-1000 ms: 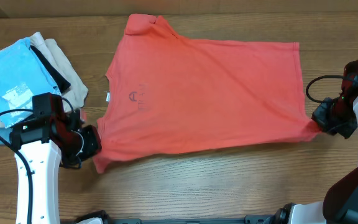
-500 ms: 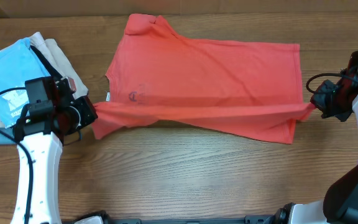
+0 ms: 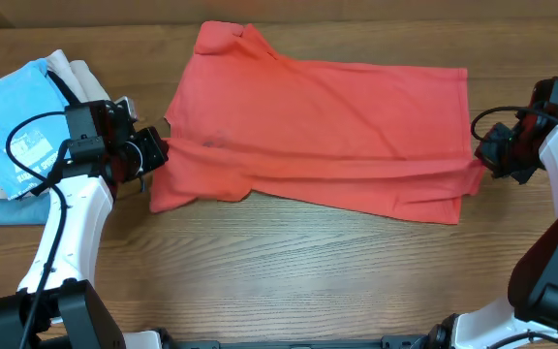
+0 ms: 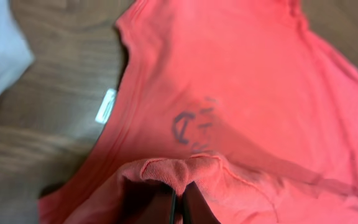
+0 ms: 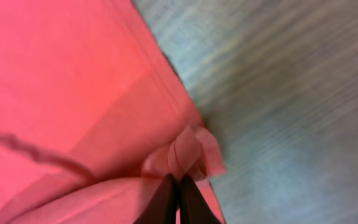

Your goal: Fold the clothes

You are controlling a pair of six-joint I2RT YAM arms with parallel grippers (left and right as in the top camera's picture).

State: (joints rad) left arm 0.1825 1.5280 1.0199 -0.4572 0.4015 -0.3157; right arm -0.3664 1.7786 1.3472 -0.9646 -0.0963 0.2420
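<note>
The red T-shirt (image 3: pixel 327 126) lies on the bench (image 3: pixel 289 281), its near edge folded partway over itself. The left end effector (image 3: pixel 153 153) and the right end effector (image 3: pixel 487 160) each pinch a corner tight

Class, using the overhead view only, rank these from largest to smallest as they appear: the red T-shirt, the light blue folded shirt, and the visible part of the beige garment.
1. red T-shirt
2. light blue folded shirt
3. beige garment; only an edge shows from under the pile, so its full size cannot be judged.
</note>
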